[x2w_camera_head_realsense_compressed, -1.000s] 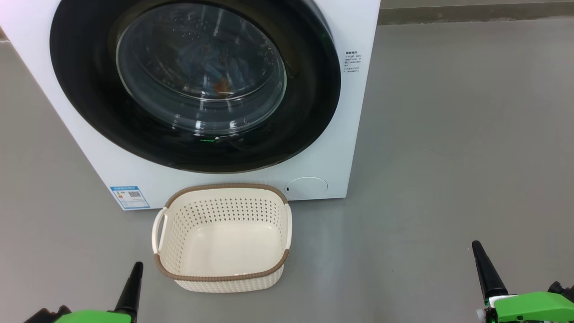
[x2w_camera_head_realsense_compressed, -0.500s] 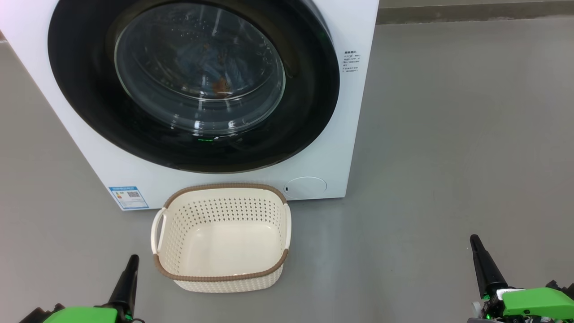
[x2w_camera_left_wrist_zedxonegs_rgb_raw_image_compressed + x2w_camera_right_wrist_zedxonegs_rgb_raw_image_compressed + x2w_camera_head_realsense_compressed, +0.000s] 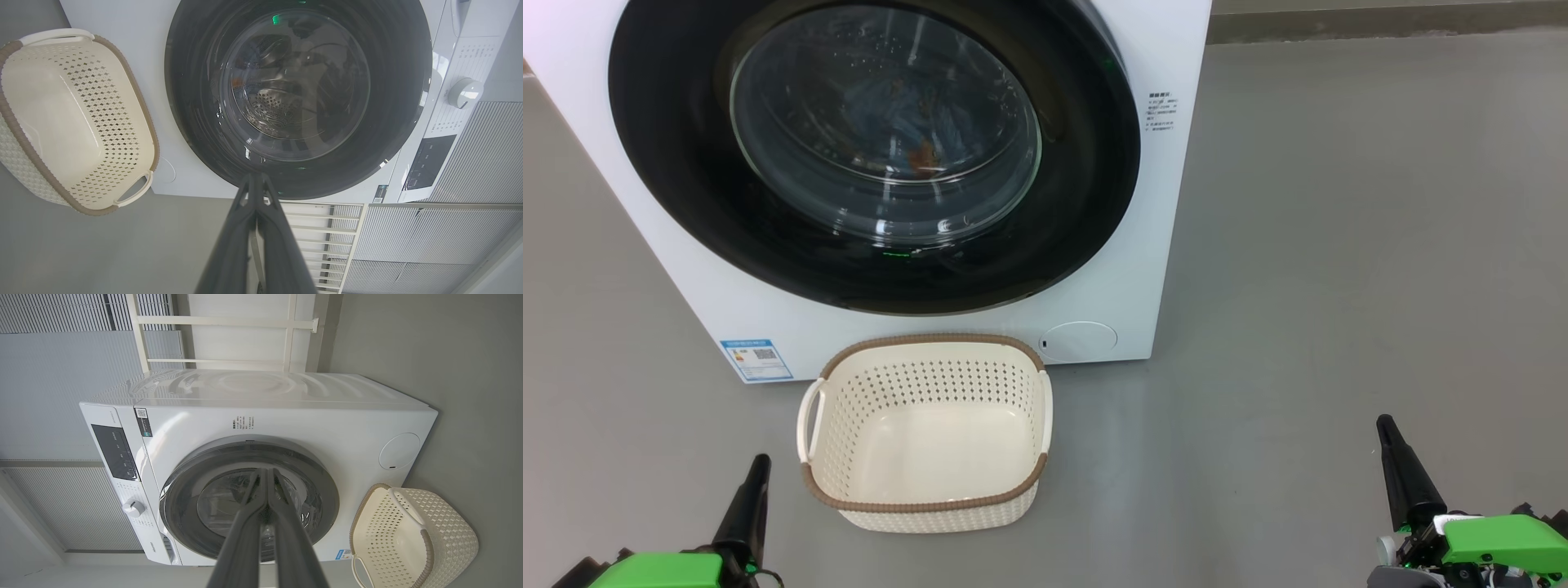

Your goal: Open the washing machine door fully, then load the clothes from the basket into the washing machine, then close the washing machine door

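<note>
Head view: the left gripper [image 3: 758, 467] rises at the lower left of the frame, its two dark fingers pressed together on nothing. The right gripper [image 3: 1387, 433] at the lower right is clenched the same way. Both hang above the grey floor [image 3: 1339, 286]. Between them, nearer the left one, the basket [image 3: 929, 339] stands on the floor just before the washing machine [image 3: 1168, 245], its cream bottom bare. Above it, the washing machine door [image 3: 670, 188] sits shut against the white front, filling the upper left. Through its glass the clothes [image 3: 907, 114], blue with an orange-brown patch, lie inside the machine. A blue label sticker [image 3: 757, 359] sits left of the basket, a round service flap [image 3: 1080, 341] right of it.
</note>
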### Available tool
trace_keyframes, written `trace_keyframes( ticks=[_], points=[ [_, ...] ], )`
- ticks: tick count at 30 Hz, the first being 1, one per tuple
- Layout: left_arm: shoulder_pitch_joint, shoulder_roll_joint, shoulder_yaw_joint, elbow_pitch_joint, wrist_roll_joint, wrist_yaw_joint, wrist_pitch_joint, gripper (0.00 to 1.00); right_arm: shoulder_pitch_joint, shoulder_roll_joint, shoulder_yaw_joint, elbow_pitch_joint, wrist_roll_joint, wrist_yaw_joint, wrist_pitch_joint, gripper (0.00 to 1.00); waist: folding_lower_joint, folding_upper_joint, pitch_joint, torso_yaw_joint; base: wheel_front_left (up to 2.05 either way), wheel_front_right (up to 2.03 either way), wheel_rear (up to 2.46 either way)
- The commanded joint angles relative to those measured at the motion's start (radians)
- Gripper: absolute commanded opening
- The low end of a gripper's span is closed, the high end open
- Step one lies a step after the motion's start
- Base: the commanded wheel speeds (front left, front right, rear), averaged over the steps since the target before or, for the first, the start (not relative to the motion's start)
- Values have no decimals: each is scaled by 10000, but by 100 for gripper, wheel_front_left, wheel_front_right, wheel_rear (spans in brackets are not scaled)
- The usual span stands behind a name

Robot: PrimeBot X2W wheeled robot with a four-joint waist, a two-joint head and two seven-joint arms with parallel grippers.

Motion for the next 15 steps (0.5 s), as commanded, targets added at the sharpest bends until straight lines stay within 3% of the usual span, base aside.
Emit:
trace_keyframes(
  ticks=[1, 15],
  points=[
    [-401, 183, 357, -194, -20, -71, 61, 0, -397, -35, 222, -250, 34, 17, 81, 0, 0, 0, 0, 0, 0, 0, 0],
    [-404, 157, 395, -193, 12, -71, 91, 0, -397, -35, 223, -250, 34, 17, 80, 0, 0, 0, 0, 0, 0, 0, 0]
  ],
)
